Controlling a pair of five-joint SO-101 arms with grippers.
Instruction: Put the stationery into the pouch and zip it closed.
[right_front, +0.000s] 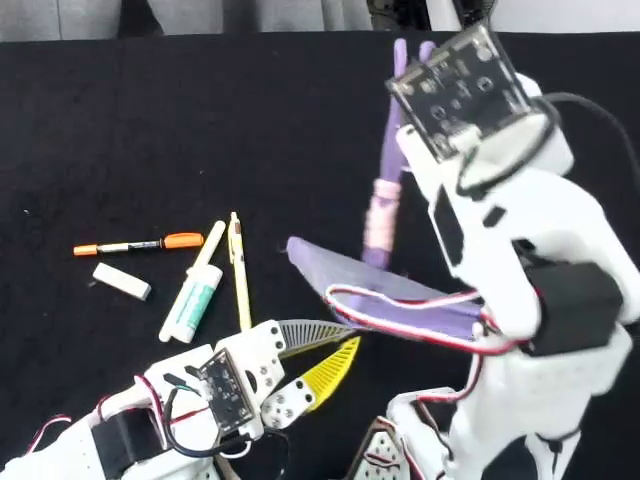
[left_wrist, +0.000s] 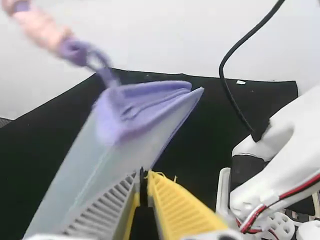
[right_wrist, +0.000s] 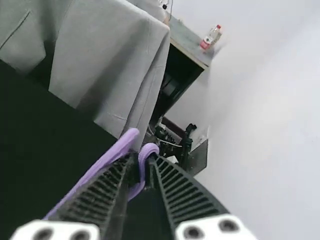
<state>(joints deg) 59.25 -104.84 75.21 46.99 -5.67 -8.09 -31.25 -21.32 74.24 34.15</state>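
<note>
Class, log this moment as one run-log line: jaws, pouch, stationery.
left jaws: shut on nothing | right jaws: shut on strap, held high | marker, eraser, white tube, pen: on table, outside pouch

A bench covered in black cloth (right_front: 200, 120) is carrying five things. A thin orange-capped marker pen (right_front: 138, 245), a white block eraser (right_front: 121, 281), a white and green glue tube (right_front: 193, 292), a pale yellow stick and a pale yellow pen (right_front: 239, 270) are lying close together on it.
</note>
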